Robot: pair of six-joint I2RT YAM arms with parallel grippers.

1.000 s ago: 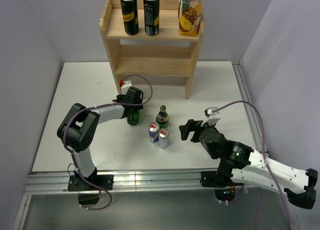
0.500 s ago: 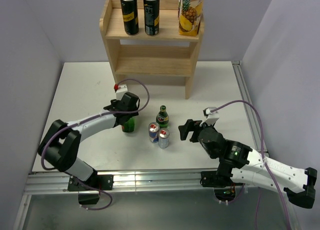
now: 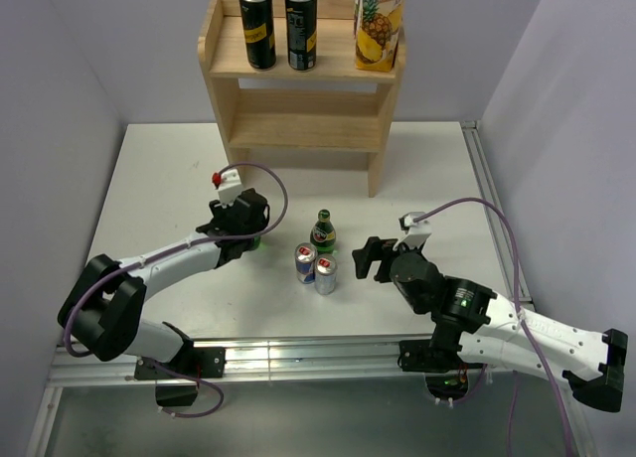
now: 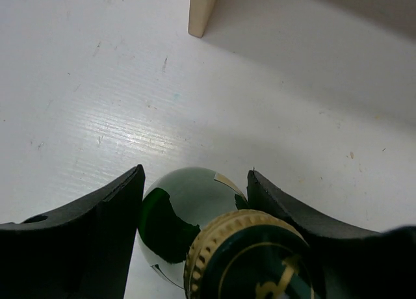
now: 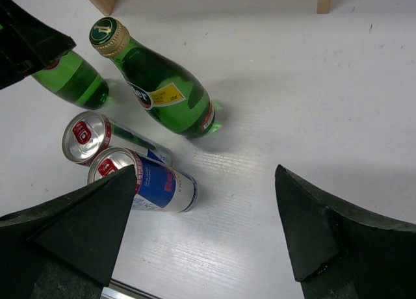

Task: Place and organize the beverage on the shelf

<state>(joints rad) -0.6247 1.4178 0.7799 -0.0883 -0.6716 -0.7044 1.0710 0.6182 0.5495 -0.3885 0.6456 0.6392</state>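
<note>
My left gripper [image 4: 195, 174] is shut on a green glass bottle [image 4: 185, 205], with a finger pressed to each side of its body; the gold cap fills the bottom of the left wrist view. From above, that gripper [image 3: 238, 224] hides nearly all of the bottle [image 3: 254, 243]. A second green bottle [image 3: 322, 231] stands upright beside two blue-and-silver cans [image 3: 306, 262] [image 3: 326, 274]. My right gripper [image 3: 366, 258] is open and empty, just right of the cans [image 5: 143, 179]. Two black cans [image 3: 257, 25] [image 3: 301, 25] stand on the top tier of the wooden shelf [image 3: 298, 129].
A pineapple juice carton [image 3: 380, 25] stands at the right end of the shelf's top tier. A shelf leg [image 4: 203, 10] shows ahead of the left gripper. The table's metal rail [image 3: 298, 353] runs along the near edge, and walls close in on both sides.
My left arm has lifted the green bottle and carried it a little left, away from the other bottle. The right gripper has barely shifted.
</note>
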